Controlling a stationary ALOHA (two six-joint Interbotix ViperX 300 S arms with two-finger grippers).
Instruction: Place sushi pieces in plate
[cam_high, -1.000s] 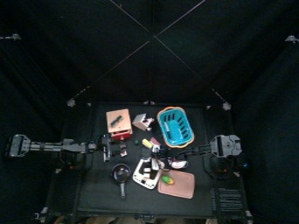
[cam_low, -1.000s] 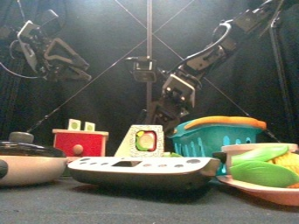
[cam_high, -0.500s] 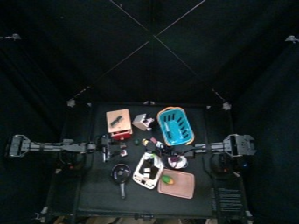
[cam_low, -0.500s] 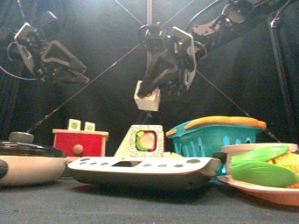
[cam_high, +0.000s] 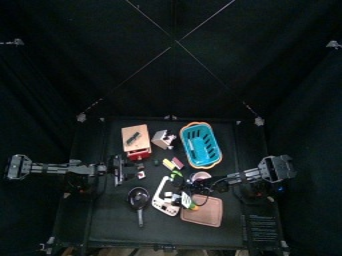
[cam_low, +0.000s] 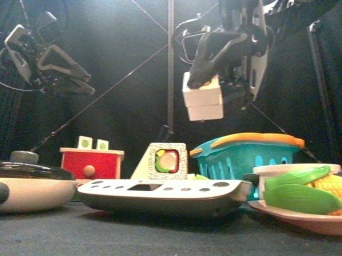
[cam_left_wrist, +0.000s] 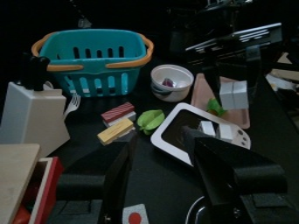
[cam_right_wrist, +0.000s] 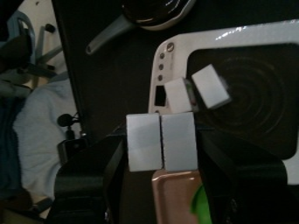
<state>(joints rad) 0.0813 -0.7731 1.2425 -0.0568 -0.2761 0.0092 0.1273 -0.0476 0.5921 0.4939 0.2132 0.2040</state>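
My right gripper (cam_right_wrist: 162, 153) is shut on two white sushi pieces side by side. They hang above the white plate (cam_right_wrist: 263, 44) with the dark middle, as the front view shows (cam_low: 203, 97). In the top view this gripper (cam_high: 186, 191) is over the plate (cam_high: 163, 205). Another white sushi piece (cam_right_wrist: 208, 86) lies on the plate's rim (cam_left_wrist: 176, 144). Red and yellow sushi pieces (cam_left_wrist: 117, 112) and a green leafy vegetable lie on the table behind the plate. A rolled piece (cam_low: 164, 160) stands upright mid-table. At the table's left side my left gripper (cam_left_wrist: 170, 179) rests open and holds nothing.
A blue basket (cam_high: 201, 143) stands at the back right. There is a small bowl (cam_left_wrist: 172, 80) beside it. A pink board with green vegetables (cam_high: 207, 212) lies right of the plate. A black pan (cam_high: 139, 200) sits front left, with a red and wooden box (cam_high: 134, 137) behind it.
My right arm has carried the white sushi pieces from beside the basket forward and up, over the plate. The left arm has stayed still.
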